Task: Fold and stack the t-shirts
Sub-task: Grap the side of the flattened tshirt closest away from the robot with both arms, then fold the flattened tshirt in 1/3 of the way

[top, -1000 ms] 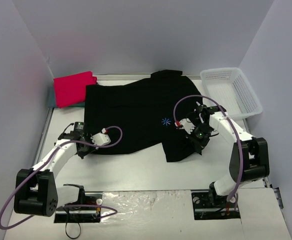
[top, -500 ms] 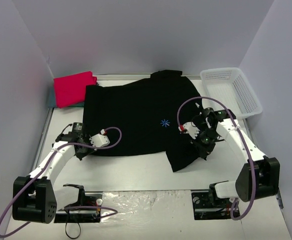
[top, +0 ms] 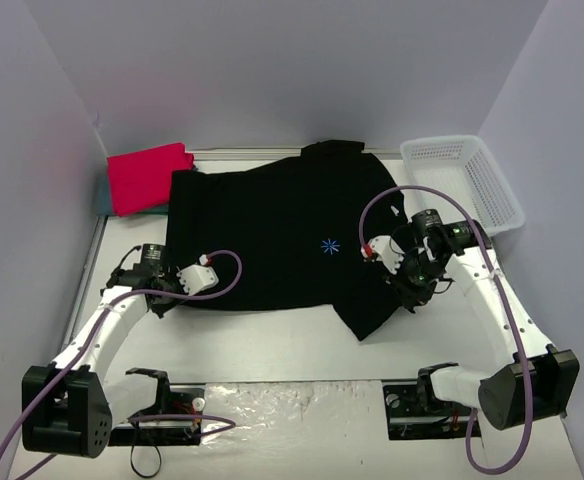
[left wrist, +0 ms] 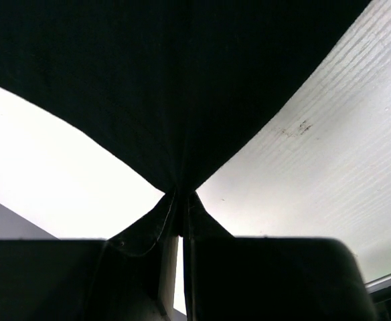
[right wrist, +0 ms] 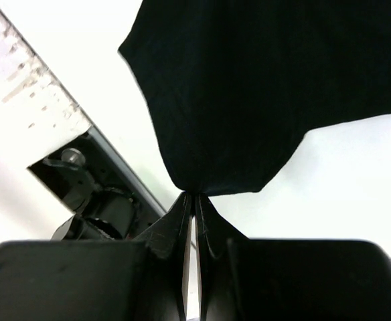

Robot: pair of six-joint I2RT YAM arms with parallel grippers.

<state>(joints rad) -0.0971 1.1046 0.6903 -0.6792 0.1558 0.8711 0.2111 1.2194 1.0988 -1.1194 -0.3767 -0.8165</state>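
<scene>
Cloth is pinched in both pincers: I see the left gripper (left wrist: 181, 198) clamped tight on the near-left hem of the black t-shirt (top: 272, 225), and the right gripper (right wrist: 193, 196) likewise on its near-right corner (fabric gathers into each). The shirt lies spread mid-table (top: 272, 345), and the red-pink t-shirt (top: 150, 175) sits folded far-left.

Black t-shirt (top: 262, 225), red-pink t-shirt (top: 149, 176)

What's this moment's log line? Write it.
black shirt: spread out | left gripper: shut on its left edge | right gripper: shut on its right edge | red shirt: folded, far left
</scene>
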